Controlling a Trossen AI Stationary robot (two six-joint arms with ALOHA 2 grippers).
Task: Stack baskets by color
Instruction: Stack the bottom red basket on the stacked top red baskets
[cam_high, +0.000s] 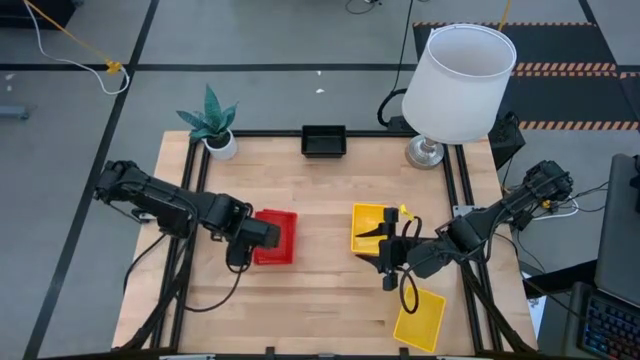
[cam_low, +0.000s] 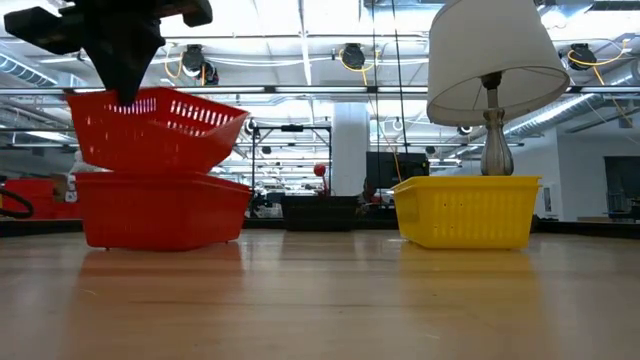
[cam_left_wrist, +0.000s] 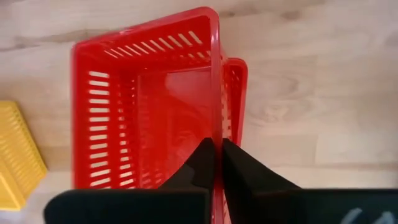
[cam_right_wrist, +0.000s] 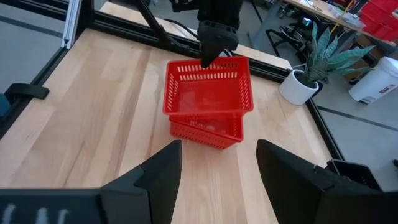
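Left gripper (cam_left_wrist: 217, 163) pinches the upper red basket (cam_low: 155, 128) by its rim — tilted over the lower red basket (cam_low: 160, 208) (partly hidden); right gripper (cam_right_wrist: 217, 165) spread, empty.

Two dark, jointed arms with matte black grippers

The left arm (cam_high: 165, 205) and right arm (cam_high: 500, 215) are black, built of chunky rounded segments, with black cables looping beside them. The left gripper (cam_left_wrist: 217, 163) has flat, tapering black fingers on a broad black body; the right gripper (cam_right_wrist: 217, 171) has thick, angular ones. A faint pale mark, perhaps lettering, shows on each body's edge.
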